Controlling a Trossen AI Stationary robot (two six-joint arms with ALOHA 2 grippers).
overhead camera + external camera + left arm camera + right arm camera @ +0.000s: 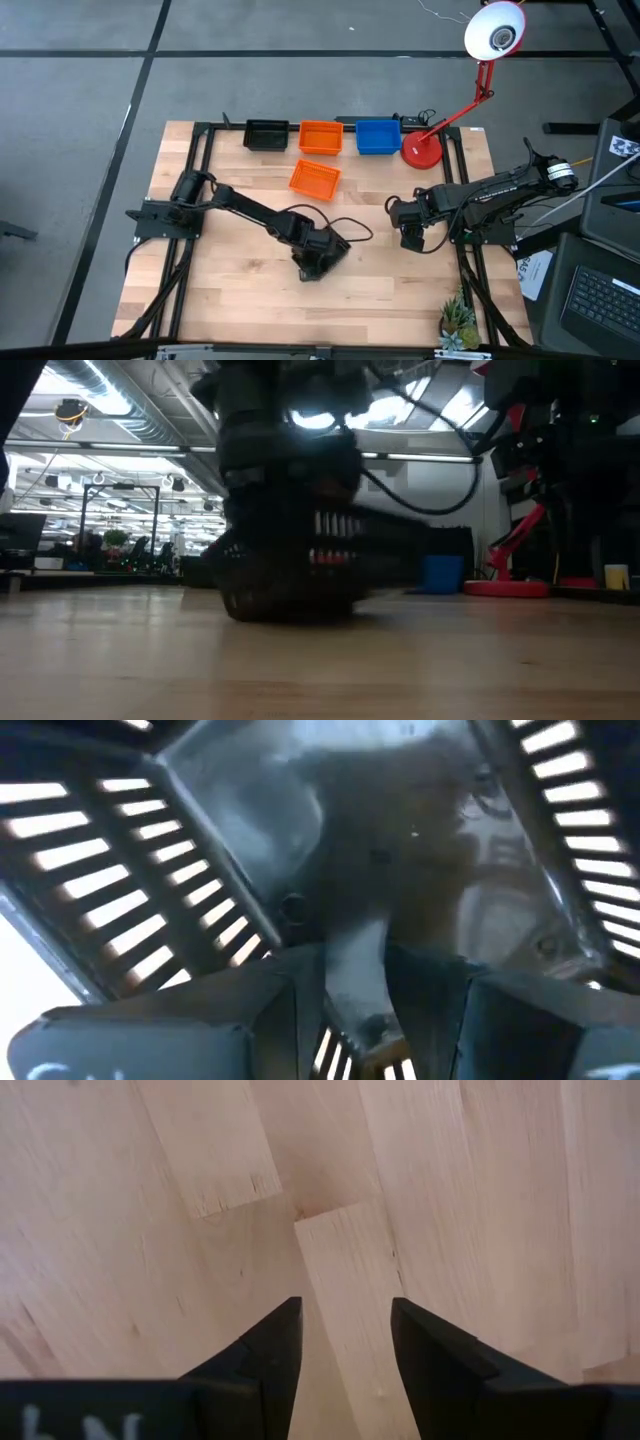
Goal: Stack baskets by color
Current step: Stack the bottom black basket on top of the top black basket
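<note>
Five baskets can be counted in all: two black, two orange and one blue. Whether any of them is really several nested together cannot be told from above.

Three sit in a row running away from the red lamp base [421, 150] along the same edge of the table [240, 300]. The blue basket [378, 137] is just beside the base, the square-set orange basket [320, 137] comes next, and the far black basket [266, 134] is farthest from the base. The tilted orange basket [314, 178], turned askew, lies just off that row, nearer the middle of the table than the square-set orange one and well apart from the lamp base.

The near black basket [290, 598] is much farther from the lamp base, out on the open wood. The left gripper [320, 262] is down on it. The left wrist view looks straight into the basket's dark slotted inside, and a strip of its wall fills the narrow gap between the two fingers, so the gripper is clamped on that wall. In the low view the basket's bottom looks to be at the table surface.

One arm waits: the right gripper [412, 236] hangs over bare wood, between the lamp base and the table's front edge, fingers spread with nothing between them.
</note>
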